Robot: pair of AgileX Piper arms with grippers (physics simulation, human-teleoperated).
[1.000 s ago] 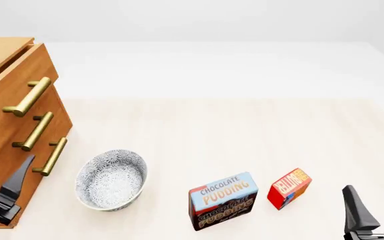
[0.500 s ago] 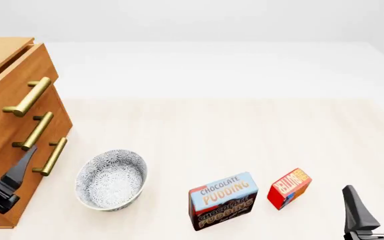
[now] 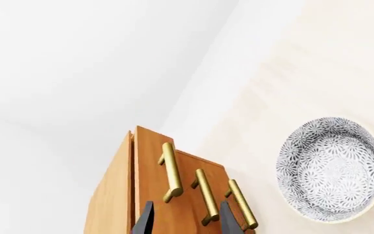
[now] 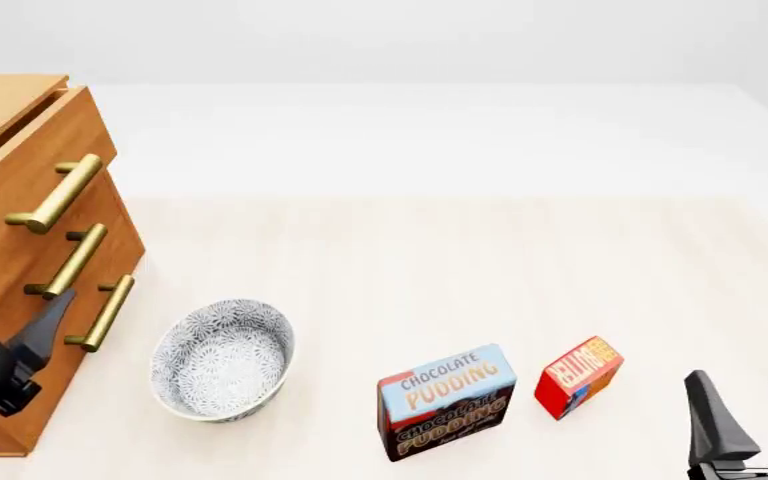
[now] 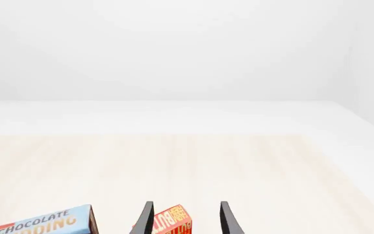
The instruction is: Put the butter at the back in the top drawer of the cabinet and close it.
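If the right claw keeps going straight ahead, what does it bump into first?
Probably the butter. In the right wrist view it sits between the open fingers of the right gripper, just ahead of them. The pudding box lies off to the side, likely missed. Depth is hard to judge.

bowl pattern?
The bowl has a white-and-dark-grey floral speckle pattern; clearest in the left wrist view.

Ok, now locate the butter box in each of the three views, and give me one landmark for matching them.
Front view: the butter box stands near the bottom edge, right of centre, beside the Chocolate Pudding box.
Right wrist view: the butter box shows at the bottom edge, between the open right claw's fingers.
Left wrist view: not in it.
Shared landmark: the Chocolate Pudding box links the front and right wrist views; the patterned bowl links the front and left wrist views.
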